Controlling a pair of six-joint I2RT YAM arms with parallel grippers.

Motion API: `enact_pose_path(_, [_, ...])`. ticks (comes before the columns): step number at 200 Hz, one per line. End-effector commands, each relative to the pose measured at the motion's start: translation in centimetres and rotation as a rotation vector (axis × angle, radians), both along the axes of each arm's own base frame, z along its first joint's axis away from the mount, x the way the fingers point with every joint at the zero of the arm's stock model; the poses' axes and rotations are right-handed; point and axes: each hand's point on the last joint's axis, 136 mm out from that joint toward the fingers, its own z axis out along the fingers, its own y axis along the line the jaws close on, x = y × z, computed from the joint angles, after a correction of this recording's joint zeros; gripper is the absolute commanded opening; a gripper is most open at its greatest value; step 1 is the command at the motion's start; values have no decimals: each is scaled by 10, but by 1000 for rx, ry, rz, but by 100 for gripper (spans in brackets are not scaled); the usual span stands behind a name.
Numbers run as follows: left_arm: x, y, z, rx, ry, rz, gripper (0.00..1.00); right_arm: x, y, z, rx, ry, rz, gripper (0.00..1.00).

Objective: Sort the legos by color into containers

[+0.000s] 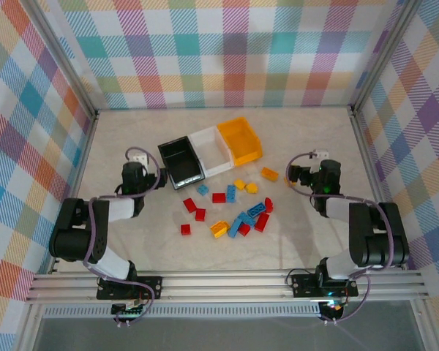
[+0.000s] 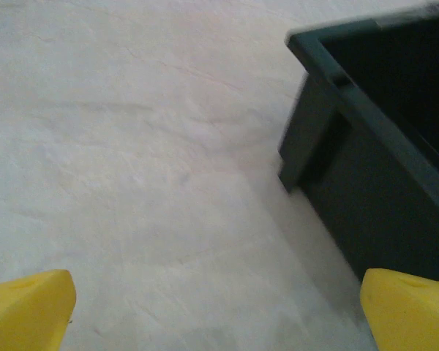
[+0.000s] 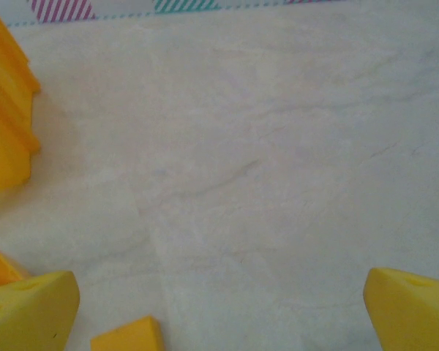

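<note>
Hovering wide open and empty: left pincer (image 2: 218, 307) beside the black bin (image 2: 395, 146), right pincer (image 3: 219, 307) near the orange bin (image 3: 4, 110). Legos (image 1: 234, 208) lie scattered mid-surface (image 1: 132, 241), just before the containers (image 1: 211, 150). Best play, I'd say: drop squarely over the lone orange brick (image 1: 269, 173), pinching its flat sides.

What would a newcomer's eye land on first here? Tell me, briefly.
The scatter of red, blue and yellow-orange legos in the middle of the table, just in front of the joined black bin, white bin and yellow-orange bin. Loud pastel checked walls ring the scene. The left gripper sits open beside the black bin, the right gripper open near the yellow-orange bin.
</note>
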Motion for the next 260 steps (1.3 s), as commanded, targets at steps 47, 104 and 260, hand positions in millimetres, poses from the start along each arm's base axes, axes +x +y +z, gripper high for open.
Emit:
enact_pose_path(47, [-32, 29, 69, -120, 79, 259, 100, -24, -4, 62, 192, 239, -164, 100])
enact_pose_path(104, [-81, -8, 92, -379, 266, 213, 100, -71, 36, 64, 291, 619, -78, 100])
enact_pose_path(260, [-150, -59, 85, -601, 395, 61, 100, -45, 127, -13, -195, 932, 309, 92])
